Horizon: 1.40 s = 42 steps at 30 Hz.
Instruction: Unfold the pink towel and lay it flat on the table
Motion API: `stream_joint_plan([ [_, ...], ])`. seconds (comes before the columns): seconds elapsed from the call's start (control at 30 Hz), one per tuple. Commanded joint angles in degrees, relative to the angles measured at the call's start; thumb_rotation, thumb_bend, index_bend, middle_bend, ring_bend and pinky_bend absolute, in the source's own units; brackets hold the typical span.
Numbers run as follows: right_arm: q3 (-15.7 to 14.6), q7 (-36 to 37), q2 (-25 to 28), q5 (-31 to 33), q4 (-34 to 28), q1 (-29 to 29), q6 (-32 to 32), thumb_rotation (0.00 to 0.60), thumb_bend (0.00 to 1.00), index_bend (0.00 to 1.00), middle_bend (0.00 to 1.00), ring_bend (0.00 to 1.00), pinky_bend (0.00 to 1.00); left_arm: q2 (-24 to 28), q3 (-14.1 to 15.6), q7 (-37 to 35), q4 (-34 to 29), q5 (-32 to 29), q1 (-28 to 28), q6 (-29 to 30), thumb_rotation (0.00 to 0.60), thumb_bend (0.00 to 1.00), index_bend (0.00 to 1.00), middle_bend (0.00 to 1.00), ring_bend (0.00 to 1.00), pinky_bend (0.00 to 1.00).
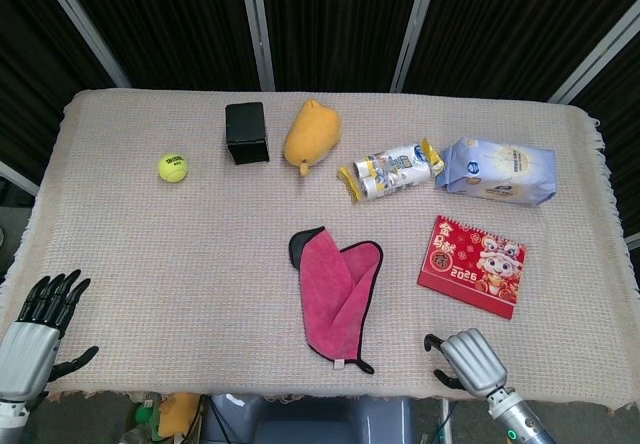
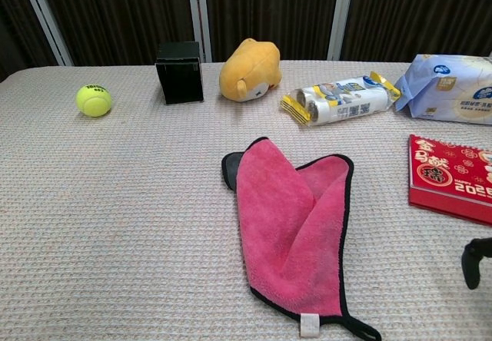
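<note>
The pink towel [image 1: 336,298] with black trim lies folded lengthwise in the middle of the table, its layers fanned apart at the far end. The chest view shows the towel [image 2: 288,233] with a white tag [image 2: 309,324] at its near corner. My right hand [image 1: 466,360] hovers at the table's front edge, to the right of the towel's near end and apart from it; it holds nothing, and its dark fingertips [image 2: 472,259] show low at the chest view's right edge. My left hand [image 1: 38,326] is at the front left corner, fingers spread, empty.
Along the back stand a tennis ball [image 1: 172,167], a black box [image 1: 246,132], a yellow plush toy [image 1: 311,133], a snack pack [image 1: 393,171] and a blue tissue pack [image 1: 499,171]. A red calendar [image 1: 472,265] lies right of the towel, just beyond my right hand.
</note>
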Motion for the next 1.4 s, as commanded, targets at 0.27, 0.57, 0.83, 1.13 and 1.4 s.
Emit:
stream_joint_plan([
  [0.27,0.0,-0.2,-1.4,-1.3,-2.7,2.8,-3.7,0.600,0.27,0.46,0.90,0.98,0.87,-0.6,-0.2,-0.2,0.7,0.3,0.1,0.5,0.600,0.00,0.00,0.00,0.00,0.00],
  [0.57,-0.4,7.4,-2.1,-5.7,2.7,7.8,-5.9,0.600,0.27,0.46,0.90,0.98,0.87,-1.8,-0.4,1.4,2.6,0.9,0.3,1.2,0.600,0.00,0.00,0.00,0.00,0.00],
  [0.83,-1.2,7.9,-3.8,-7.7,3.0,9.0,-5.8,0.600,0.28,0.46,0.90,0.98,0.87,-2.2,-0.8,1.2,3.1,0.6,0.3,1.5,0.600,0.00,0.00,0.00,0.00,0.00],
  [1.13,-1.8,4.7,-6.0,-7.5,2.1,9.2,-7.5,0.600,0.28,0.46,0.90,0.98,0.87,-2.4,-0.8,0.4,3.5,0.4,0.4,1.7,0.600,0.00,0.00,0.00,0.00,0.00],
  [1.4,-1.6,2.4,-7.8,-6.4,1.6,9.1,-8.1,0.600,0.28,0.46,0.90,0.98,0.87,-2.6,-0.7,0.2,3.8,0.7,0.4,1.8,0.600,0.00,0.00,0.00,0.00,0.00],
])
